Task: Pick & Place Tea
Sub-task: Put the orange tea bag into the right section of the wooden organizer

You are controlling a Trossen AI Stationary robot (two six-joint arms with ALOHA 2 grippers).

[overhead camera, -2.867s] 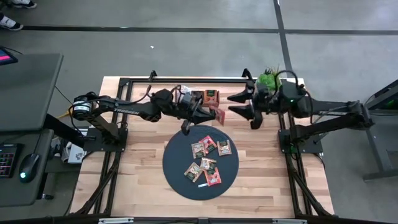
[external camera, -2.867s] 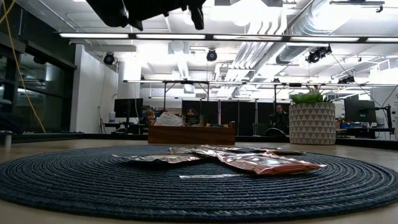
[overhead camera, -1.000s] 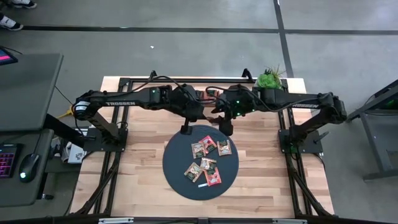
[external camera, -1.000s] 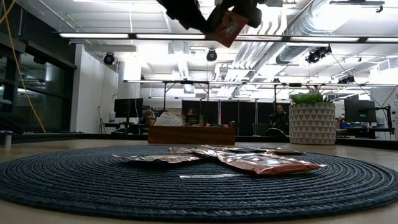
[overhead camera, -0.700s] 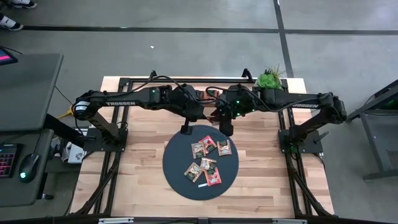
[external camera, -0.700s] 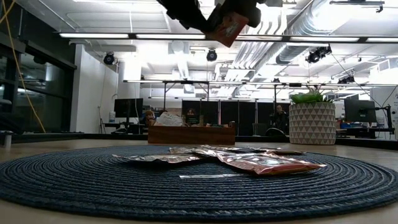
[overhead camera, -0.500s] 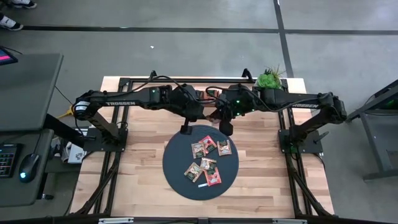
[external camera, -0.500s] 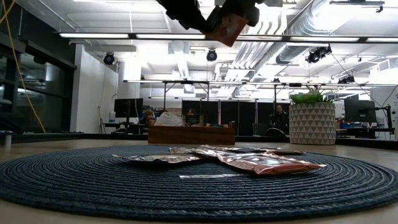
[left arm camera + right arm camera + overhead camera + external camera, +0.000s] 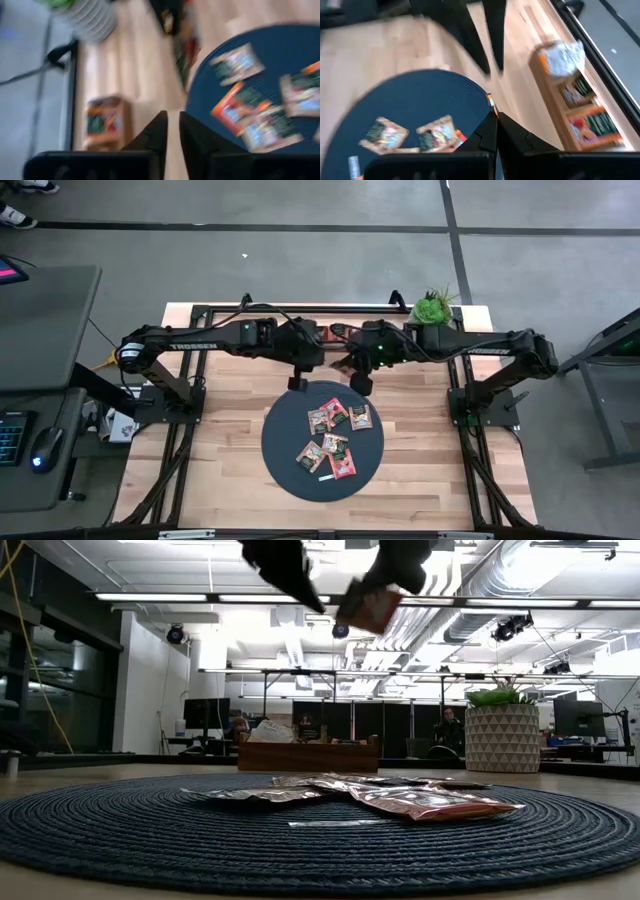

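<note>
Held sachet point(image 9: 368, 606): red-orange tea bag, pinched at its upper edge by the right gripper point(image 9: 352, 367); it hangs tilted, lower corner pointing down toward the mat, well above the table in the low view.
Right gripper fingers point(image 9: 489, 134): pressed together on the sachet's thin edge, which shows as an orange sliver at the tips in the right wrist view.
Left gripper point(image 9: 296, 382): just beside the right gripper, over the mat's far-left edge; fingers point(image 9: 159, 131) narrowly parted, nothing between them.
Mat point(image 9: 285, 450): dark, round, woven, at table centre.
Tea on mat point(image 9: 333, 442): several sachets lying flat in a loose cluster, edges at mixed angles, some overlapping; a thin white strip point(image 9: 325, 478) lies near the mat's front.
Wooden box point(image 9: 335, 333): at the table's far edge behind both grippers, holding further sachets.
Plant pot point(image 9: 503, 736): far-right table corner, well apart from the mat.
Open room: bare wood on both sides of the mat; the mat's left part carries no sachets.
</note>
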